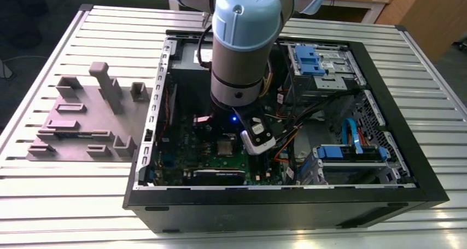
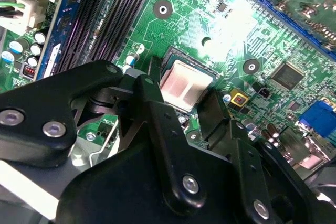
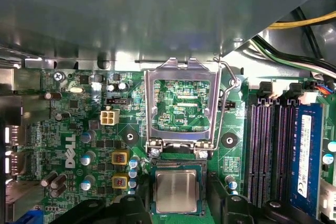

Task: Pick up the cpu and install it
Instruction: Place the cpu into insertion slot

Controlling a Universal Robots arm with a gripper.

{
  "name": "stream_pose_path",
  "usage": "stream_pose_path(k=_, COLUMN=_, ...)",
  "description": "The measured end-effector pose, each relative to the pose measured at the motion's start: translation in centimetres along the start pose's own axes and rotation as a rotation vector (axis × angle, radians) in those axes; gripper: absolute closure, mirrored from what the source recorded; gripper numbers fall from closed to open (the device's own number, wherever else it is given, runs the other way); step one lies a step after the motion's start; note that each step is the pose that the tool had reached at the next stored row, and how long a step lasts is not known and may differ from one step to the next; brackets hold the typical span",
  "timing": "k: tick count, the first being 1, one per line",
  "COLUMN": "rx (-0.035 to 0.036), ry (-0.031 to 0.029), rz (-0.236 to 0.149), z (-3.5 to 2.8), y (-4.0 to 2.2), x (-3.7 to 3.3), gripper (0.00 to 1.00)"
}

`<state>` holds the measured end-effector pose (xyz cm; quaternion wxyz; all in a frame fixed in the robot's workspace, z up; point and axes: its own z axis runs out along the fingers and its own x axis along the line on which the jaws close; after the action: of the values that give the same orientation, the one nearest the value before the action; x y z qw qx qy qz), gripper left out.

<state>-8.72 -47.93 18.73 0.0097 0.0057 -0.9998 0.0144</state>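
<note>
Black fingers (image 2: pixel 152 114) of my gripper (image 2: pixel 185 98) stand apart, straddling the cpu (image 2: pixel 185 80), which lies flat in its socket (image 3: pixel 202 182) on the green motherboard (image 2: pixel 220 30); metal retention frame (image 3: pixel 149 108) hinged open beside it.

- A pale, ribbed metal counter (image 1: pixel 65 194) spans the scene.
- Beyond the counter's far edge stands light-brown wooden furniture (image 1: pixel 430 13).
- Dark grey floor (image 1: pixel 44 3) lies past the counter's far corner, at the exterior view's left.

Exterior view overlooks case (image 1: pixel 292 208); close wrist views share cpu (image 2: pixel 184 80) (image 3: pixel 176 191).
</note>
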Motion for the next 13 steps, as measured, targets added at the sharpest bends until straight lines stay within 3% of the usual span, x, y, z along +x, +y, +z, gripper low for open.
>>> stream_pose_path(k=3, rx=-0.0022, ry=0.0001, rz=0.000, z=0.00, y=0.00, x=-0.02, gripper=0.45)
stream_pose_path(k=9, rx=-0.0208, ry=0.0003, rz=0.000, z=-0.31, y=-0.05, x=-0.01, gripper=0.45)
stream_pose_path(k=13, rx=-0.0207, ry=0.0005, rz=0.000, z=-0.17, y=-0.06, x=-0.01, gripper=0.45)
